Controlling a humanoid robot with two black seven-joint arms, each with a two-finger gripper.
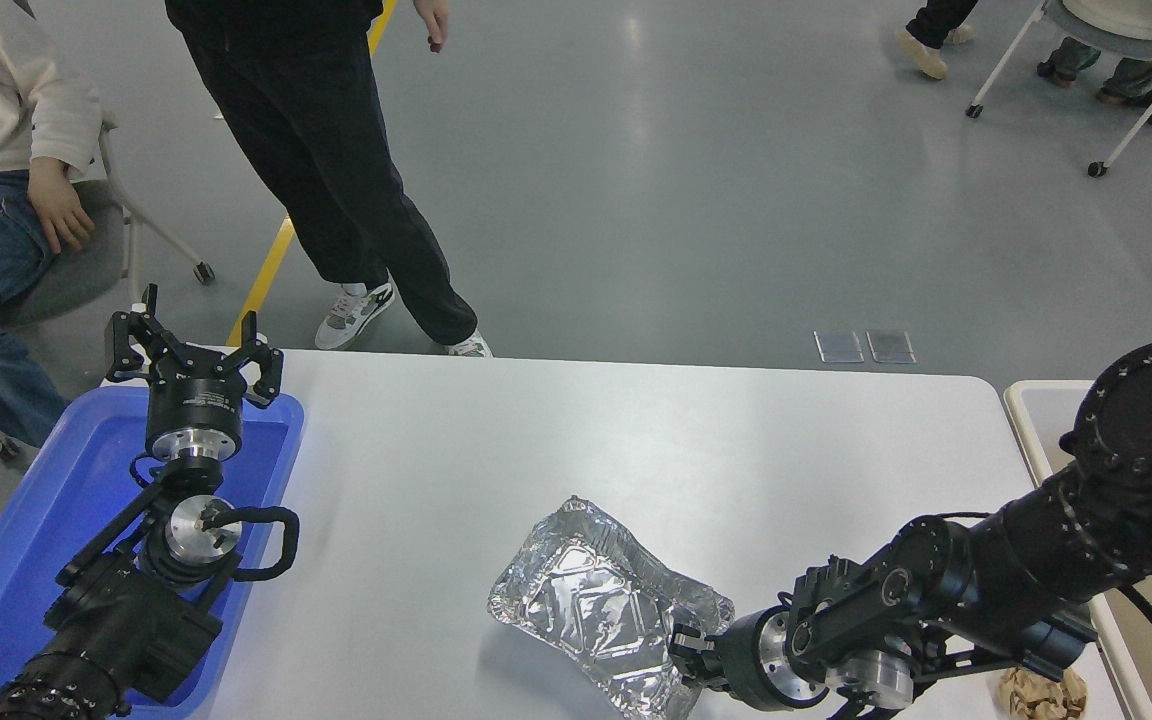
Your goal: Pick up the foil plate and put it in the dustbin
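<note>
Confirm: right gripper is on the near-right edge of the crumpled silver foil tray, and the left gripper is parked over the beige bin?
Not quite. In the head view the left gripper is parked over the blue plastic tray, not the bin. The right gripper is at the crumpled silver foil tray.

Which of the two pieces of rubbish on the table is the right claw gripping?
The foil plate: the right claw is clamped on its near right rim. The brown paper ball lies apart at the table's near right corner, untouched.

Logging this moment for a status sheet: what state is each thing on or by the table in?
foil plate: crumpled, near edge gripped, far end tipped up.
right gripper: shut on plate's rim.
left gripper: open, parked over blue tray.
dustbin: open-topped, beside the table.
paper ball: crumpled, on table.
</note>
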